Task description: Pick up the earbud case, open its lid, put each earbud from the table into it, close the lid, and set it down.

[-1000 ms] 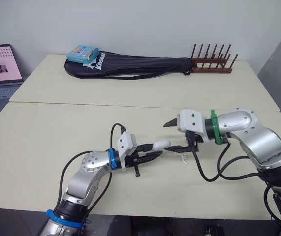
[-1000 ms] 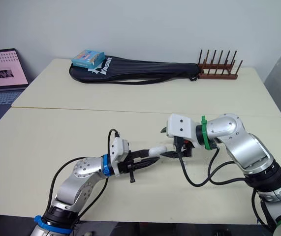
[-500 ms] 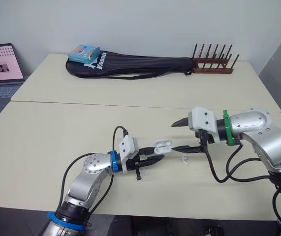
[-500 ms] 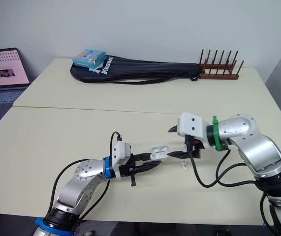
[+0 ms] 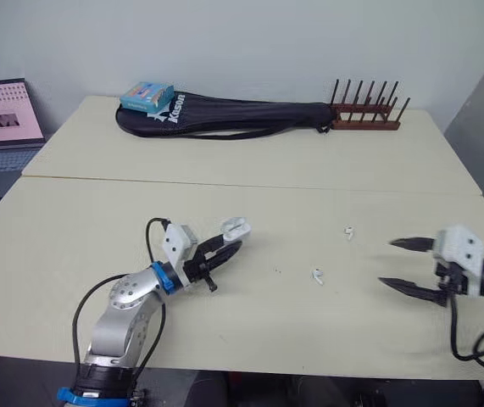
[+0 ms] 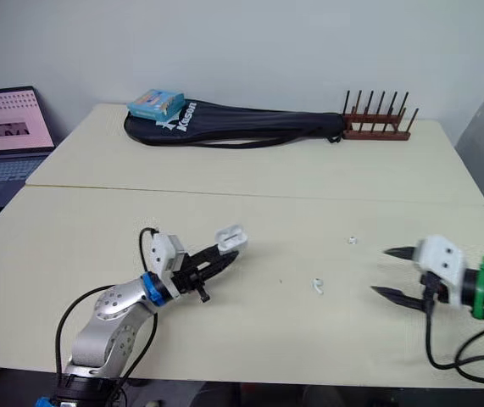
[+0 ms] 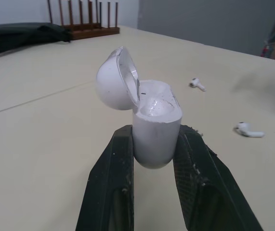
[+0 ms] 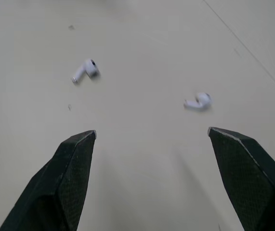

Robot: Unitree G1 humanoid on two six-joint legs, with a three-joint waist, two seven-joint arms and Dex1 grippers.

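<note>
Over the beige table (image 5: 97, 220), the left gripper (image 5: 227, 247) is clamping the white earbud case (image 7: 154, 130) (its lid is standing open) between its jaws, while one earbud (image 5: 317, 276) and a second earbud (image 5: 349, 231) are lying ahead of the right gripper's (image 5: 386, 263) widely parted jaws.

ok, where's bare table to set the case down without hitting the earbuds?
Bare: front table left of the left gripper and its earbud case; the strip between case and nearer earbud; rear table in front of the racket bag. Crowded: around the nearer and farther earbud, just ahead of the open right gripper.
</note>
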